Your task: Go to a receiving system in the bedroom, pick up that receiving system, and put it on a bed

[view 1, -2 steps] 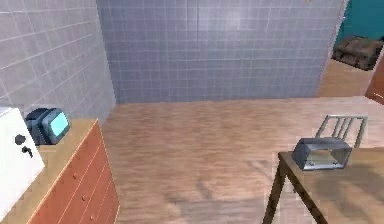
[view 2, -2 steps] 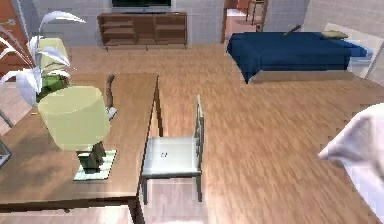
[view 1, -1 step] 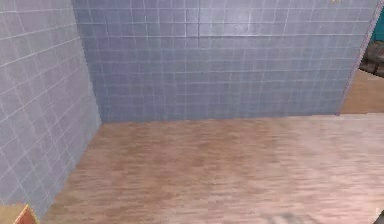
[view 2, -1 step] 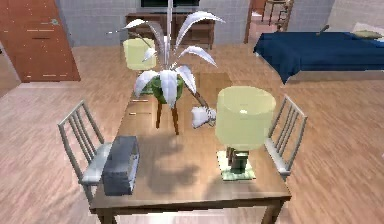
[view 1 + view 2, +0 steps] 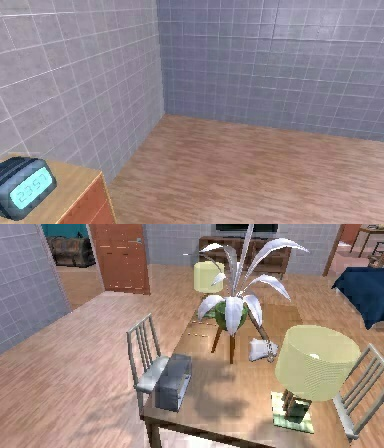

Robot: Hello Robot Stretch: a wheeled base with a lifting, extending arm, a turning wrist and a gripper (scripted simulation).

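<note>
A grey boxy device (image 5: 172, 382) stands on the near left part of a long wooden table (image 5: 215, 409) in the arm side view. Its shape could fit a receiving system, but I cannot tell for sure. A dark blue bed corner (image 5: 362, 292) shows at the right edge. In the forward view, a black clock-like device with a cyan display (image 5: 24, 186) sits on a wooden cabinet top (image 5: 78, 195) at the bottom left.
On the table stand a white-leaved plant in a green pot (image 5: 235, 304), two pale yellow lamps (image 5: 315, 364) (image 5: 207, 274) and a small white thing (image 5: 262, 349). Grey chairs (image 5: 148, 354) (image 5: 362, 394) flank it. A brown door (image 5: 122, 254) is beyond. Ahead, tiled walls (image 5: 270, 60) meet over wood floor (image 5: 250, 175).
</note>
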